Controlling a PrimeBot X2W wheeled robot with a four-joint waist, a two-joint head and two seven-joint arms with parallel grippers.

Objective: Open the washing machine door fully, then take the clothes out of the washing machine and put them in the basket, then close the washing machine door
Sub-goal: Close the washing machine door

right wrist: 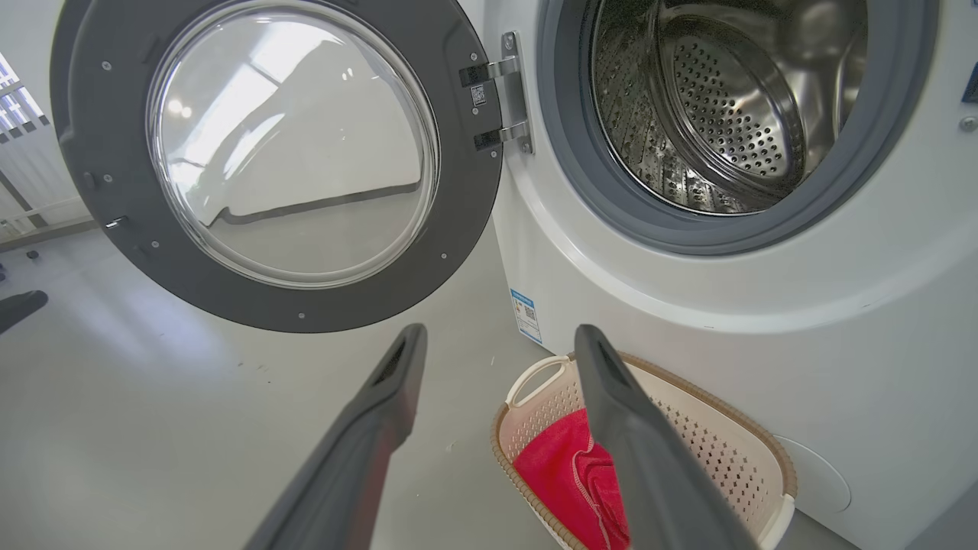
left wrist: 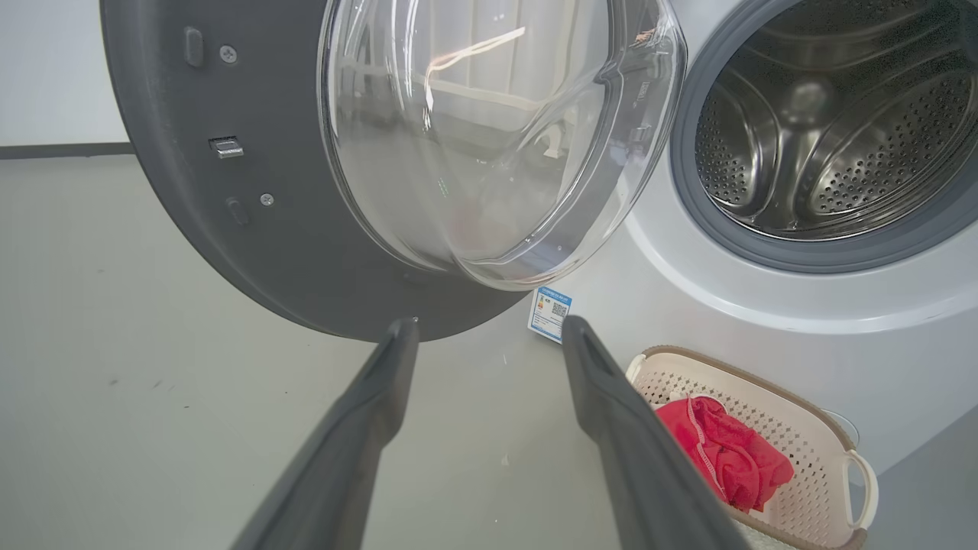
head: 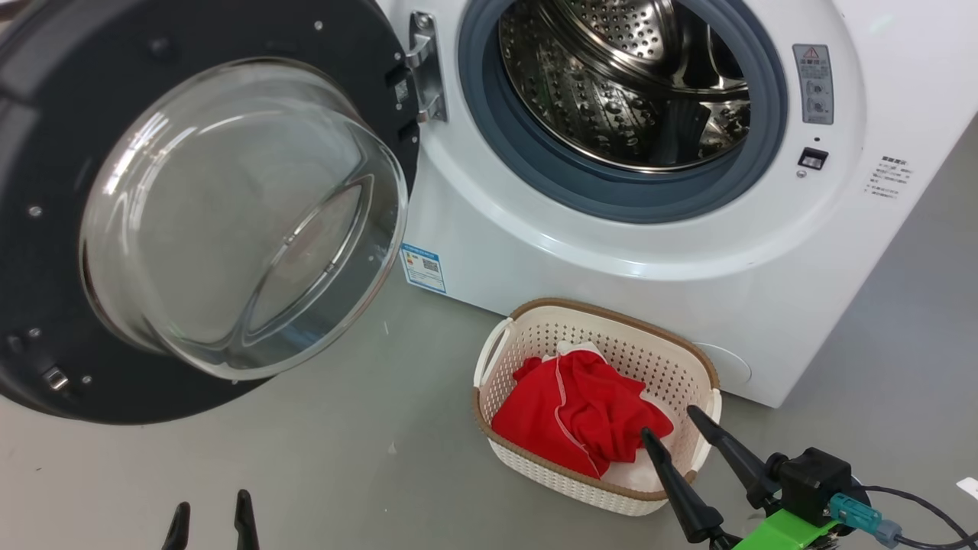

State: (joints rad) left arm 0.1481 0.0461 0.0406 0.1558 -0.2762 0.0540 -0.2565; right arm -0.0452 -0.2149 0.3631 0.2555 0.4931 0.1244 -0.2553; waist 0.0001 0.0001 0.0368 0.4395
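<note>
The washing machine (head: 611,252) stands with its door (head: 206,214) swung wide open to the left, the glass bowl facing me. Its steel drum (head: 626,76) holds no fabric that I can see. Red clothes (head: 581,412) with white trim lie in the cream basket (head: 688,367) on the floor in front of the machine. My right gripper (head: 676,424) is open over the basket's near right corner, nothing between its fingers. At the bottom left, well above the floor, my left gripper (head: 210,512) is open and holds nothing. In the left wrist view the door (left wrist: 344,153) is just ahead of its fingertips.
Grey floor (head: 267,458) spreads around the basket and under the open door. A blue label (head: 422,267) is stuck low on the machine's front. A cable (head: 917,512) trails from my right wrist at the lower right.
</note>
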